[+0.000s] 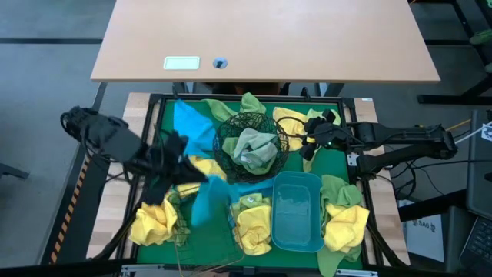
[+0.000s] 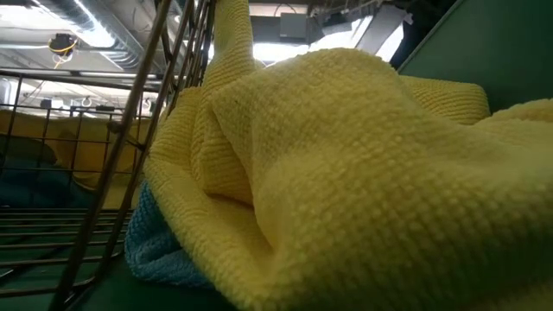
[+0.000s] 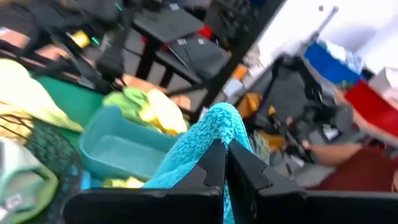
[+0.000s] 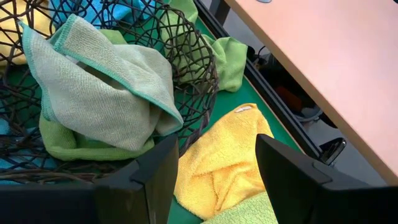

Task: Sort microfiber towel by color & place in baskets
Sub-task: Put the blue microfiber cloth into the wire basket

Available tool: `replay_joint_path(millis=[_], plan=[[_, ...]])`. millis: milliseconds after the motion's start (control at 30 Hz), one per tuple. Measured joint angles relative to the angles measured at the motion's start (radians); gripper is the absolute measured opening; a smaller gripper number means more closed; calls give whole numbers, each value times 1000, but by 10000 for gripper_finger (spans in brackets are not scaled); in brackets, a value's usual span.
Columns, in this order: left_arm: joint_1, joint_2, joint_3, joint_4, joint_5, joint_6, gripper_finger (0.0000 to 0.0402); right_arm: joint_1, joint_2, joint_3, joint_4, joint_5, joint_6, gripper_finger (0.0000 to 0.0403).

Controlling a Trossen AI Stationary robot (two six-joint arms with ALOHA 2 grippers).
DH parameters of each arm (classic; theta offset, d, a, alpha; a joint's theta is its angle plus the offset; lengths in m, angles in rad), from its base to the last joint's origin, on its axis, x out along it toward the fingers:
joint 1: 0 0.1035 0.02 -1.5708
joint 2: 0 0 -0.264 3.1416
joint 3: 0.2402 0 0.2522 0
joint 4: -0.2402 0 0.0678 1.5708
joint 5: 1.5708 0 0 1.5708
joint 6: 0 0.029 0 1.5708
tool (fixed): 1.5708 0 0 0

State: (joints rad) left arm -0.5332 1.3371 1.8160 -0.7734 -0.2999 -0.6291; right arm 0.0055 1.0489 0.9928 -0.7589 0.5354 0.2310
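Towels (image 1: 342,223) crowd plastic tub (image 1: 298,238) (yellow, green), blue one (image 1: 207,201) in left pincer (image 1: 175,165).

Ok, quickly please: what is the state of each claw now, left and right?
Left claw: closed, holding a blue towel.
Right claw: open, holding nothing, above a yellow towel.

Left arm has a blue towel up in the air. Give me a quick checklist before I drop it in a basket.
1. Left tool shut on the blue towel: ok.
2. Towel lifted off the mat, hanging from the left tool: ok.
3. Blue plastic tub free of towels: ok.
4. Black wire bowl holds only light green towels: ok.
5. Left tool above the tub: not ok, it hangs over the mat's left side.
6. Right tool open over a yellow towel beside the bowl, clear of the tub: ok.
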Motion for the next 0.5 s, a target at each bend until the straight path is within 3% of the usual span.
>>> replay_joint_path(millis=[233, 500], plan=[[-100, 77, 0, -59, -1, -55, 0, 0, 0, 0, -1, 0, 0, 214], [-169, 171, 0, -258, -1, -227, 0, 0, 0, 0, -30, -3, -3, 214]])
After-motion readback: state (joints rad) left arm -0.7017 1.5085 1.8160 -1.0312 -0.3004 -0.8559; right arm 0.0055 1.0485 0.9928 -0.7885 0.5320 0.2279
